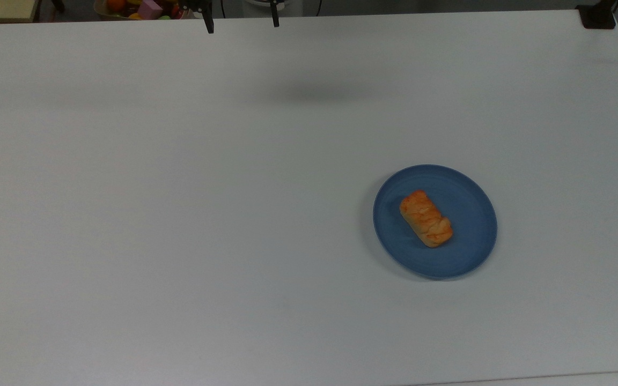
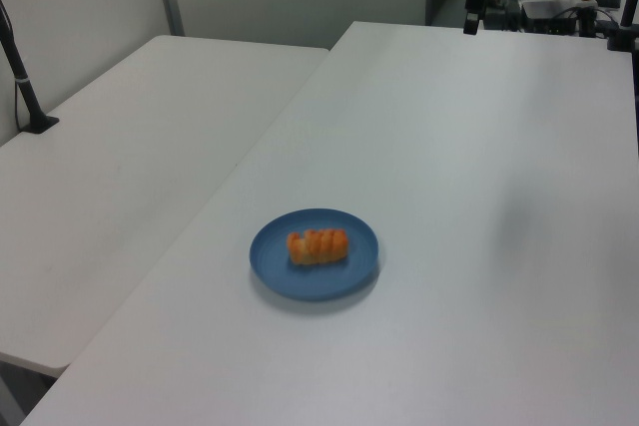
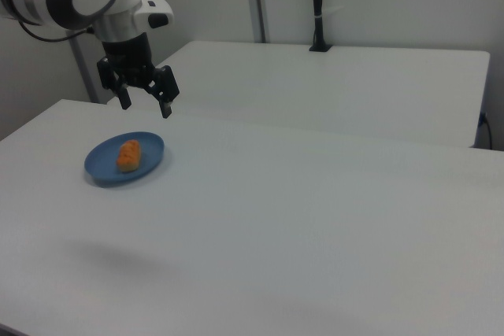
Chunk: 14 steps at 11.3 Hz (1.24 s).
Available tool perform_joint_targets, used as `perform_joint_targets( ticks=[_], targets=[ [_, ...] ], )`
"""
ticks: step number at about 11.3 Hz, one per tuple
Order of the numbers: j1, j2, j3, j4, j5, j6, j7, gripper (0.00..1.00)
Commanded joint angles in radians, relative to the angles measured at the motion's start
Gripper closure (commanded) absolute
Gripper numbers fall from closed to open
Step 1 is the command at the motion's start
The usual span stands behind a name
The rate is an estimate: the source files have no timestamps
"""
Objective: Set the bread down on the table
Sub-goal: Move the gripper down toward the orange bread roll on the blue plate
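The bread [image 1: 426, 218], a small orange-golden twisted bun, lies in the middle of a round blue plate [image 1: 472, 214]. The plate stands on the white table [image 1: 180, 214], to the top view's right of centre. In the right view the bread [image 3: 128, 155] and plate [image 3: 153, 147] are at the left. My gripper [image 3: 146, 107] hangs open and empty high above the table, up and slightly right of the plate in the right view. In the top view the gripper [image 1: 243, 26] shows as two dark fingertips at the upper edge, far from the plate. The left view has the bread [image 2: 319, 245] on the plate [image 2: 270, 258].
A second white table [image 2: 150, 147] adjoins this one. A black clamped post [image 3: 317, 5] stands on the second table's far edge. A black clamp [image 1: 597, 16] sits at the top view's upper right corner. A bowl of coloured toys [image 1: 137, 8] lies beyond the upper left edge.
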Motion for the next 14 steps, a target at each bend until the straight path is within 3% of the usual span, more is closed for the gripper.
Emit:
perform_joint_targets(
  ticks=[1,8,10,14],
  targets=[
    [0.008,-0.009,0.003,-0.019,-0.010,0.007,-0.004,0.00],
    [0.009,-0.010,0.004,-0.014,-0.002,0.002,-0.011,0.00],
    [0.032,-0.007,0.007,-0.005,0.004,-0.064,-0.020,0.00],
    [0.084,0.072,0.085,0.043,-0.010,-0.056,-0.013,0.00]
  ],
)
